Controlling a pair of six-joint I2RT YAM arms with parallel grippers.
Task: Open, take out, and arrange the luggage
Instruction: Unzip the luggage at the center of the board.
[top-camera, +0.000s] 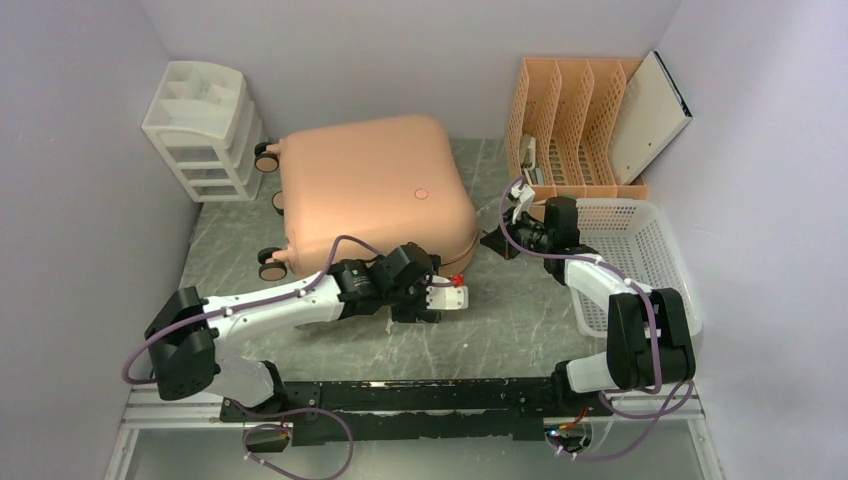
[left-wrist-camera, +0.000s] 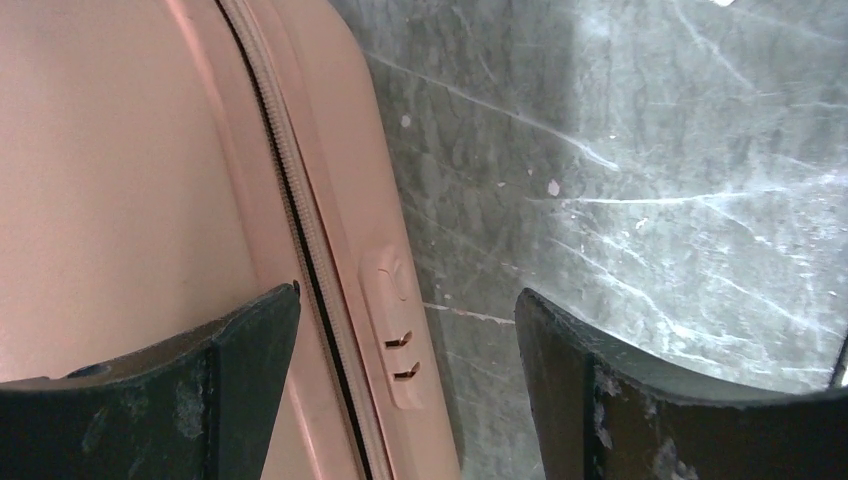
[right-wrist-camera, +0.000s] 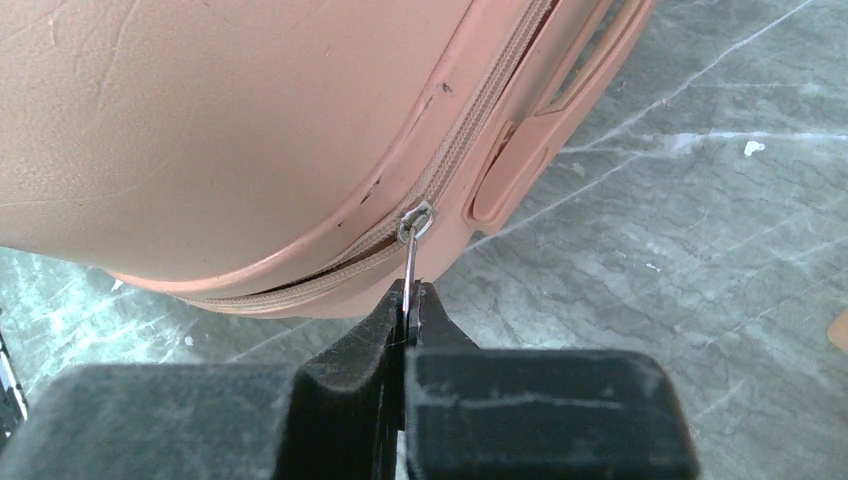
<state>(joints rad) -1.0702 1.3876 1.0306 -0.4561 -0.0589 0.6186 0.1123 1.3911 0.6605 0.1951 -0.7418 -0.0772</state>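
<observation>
Our right gripper (right-wrist-camera: 408, 300) is pinched tight on the zipper pull (right-wrist-camera: 411, 262) at the near right corner of the luggage (top-camera: 370, 190), which lies flat on the table (top-camera: 520, 320) just beyond both claws. Only the right wrist view shows that grip; from above it is too small to tell. Our left gripper (left-wrist-camera: 405, 293) stands wide apart, empty, straddling the zippered rim.

Salmon-pink hard-shell luggage (top-camera: 370, 190) — lying flat, lid down, black wheels at left side.
</observation>
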